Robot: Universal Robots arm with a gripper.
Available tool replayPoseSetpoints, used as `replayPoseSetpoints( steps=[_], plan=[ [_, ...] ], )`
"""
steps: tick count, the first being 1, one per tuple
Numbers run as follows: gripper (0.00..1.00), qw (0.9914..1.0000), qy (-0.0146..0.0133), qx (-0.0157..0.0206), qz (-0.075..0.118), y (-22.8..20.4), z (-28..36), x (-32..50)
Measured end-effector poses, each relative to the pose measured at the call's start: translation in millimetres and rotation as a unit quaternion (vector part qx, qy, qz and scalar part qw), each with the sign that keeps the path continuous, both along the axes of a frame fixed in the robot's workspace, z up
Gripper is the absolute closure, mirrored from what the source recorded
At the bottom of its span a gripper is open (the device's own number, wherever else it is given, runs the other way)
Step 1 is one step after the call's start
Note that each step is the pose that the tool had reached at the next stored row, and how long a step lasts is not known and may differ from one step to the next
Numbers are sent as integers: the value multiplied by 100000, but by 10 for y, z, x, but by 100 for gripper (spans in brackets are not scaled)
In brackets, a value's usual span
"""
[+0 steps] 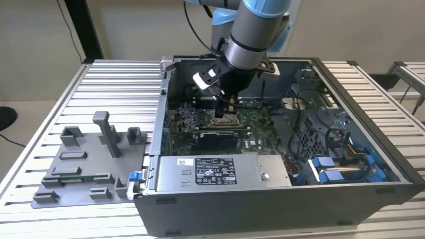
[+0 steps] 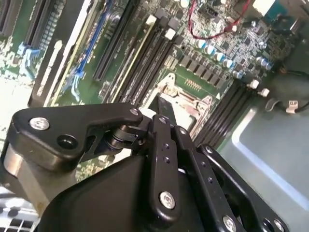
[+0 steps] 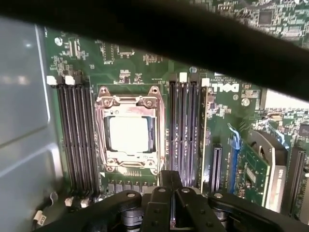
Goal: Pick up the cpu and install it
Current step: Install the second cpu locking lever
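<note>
In the exterior view the arm (image 1: 256, 35) reaches down into the open computer case (image 1: 279, 199), and its gripper (image 1: 222, 110) hangs just above the socket (image 1: 224, 119) on the green motherboard (image 1: 256, 124). A grey fixture tray (image 1: 86, 169) sits on the table (image 1: 113, 74) toward the exterior view's left, well apart from the gripper.

In the second wrist view the gripper (image 2: 161, 108) shows its black links and fingers (image 2: 161, 145) drawn close together over the socket (image 2: 186, 96) — nothing can be seen between them, though whether they are fully closed I cannot tell.

In the first wrist view the cpu (image 3: 128, 135) lies flat inside the metal-framed socket (image 3: 126, 130), its pale top facing up, with dark memory slots (image 3: 77, 135) on either side. The gripper (image 3: 169, 179) sits just beside the socket's edge — near the cpu but not touching it.
</note>
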State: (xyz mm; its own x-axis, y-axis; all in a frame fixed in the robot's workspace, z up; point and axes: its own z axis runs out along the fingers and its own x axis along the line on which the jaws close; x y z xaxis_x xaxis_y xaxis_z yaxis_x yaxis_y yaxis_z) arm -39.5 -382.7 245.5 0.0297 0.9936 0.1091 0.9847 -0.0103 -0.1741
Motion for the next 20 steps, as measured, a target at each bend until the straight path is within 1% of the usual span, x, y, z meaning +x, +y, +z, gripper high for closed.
replayPoseSetpoints(
  steps=[1,2,4,5,7,8,9,11,13,15,17,18,20],
  plan=[
    [100,100000,14,0,0,2,-14,-25],
    [100,100000,68,-3,-1,2,-16,-34],
    [100,99999,471,-8,2,-3,1,-34],
    [100,99998,613,10,0,-7,28,-33],
    [100,99997,830,8,0,-18,116,-24],
    [100,99995,951,20,20,-21,156,-6],
    [100,99994,1053,50,51,-21,176,30],
    [100,99994,1058,81,222,-20,172,109],
    [100,99994,1061,70,408,-14,148,165],
    [100,99993,1069,58,440,20,126,179],
    [100,99993,1063,60,449,79,124,180],
    [100,99993,1061,59,447,92,122,179],
    [100,99993,1059,73,453,93,111,179]
  ],
)
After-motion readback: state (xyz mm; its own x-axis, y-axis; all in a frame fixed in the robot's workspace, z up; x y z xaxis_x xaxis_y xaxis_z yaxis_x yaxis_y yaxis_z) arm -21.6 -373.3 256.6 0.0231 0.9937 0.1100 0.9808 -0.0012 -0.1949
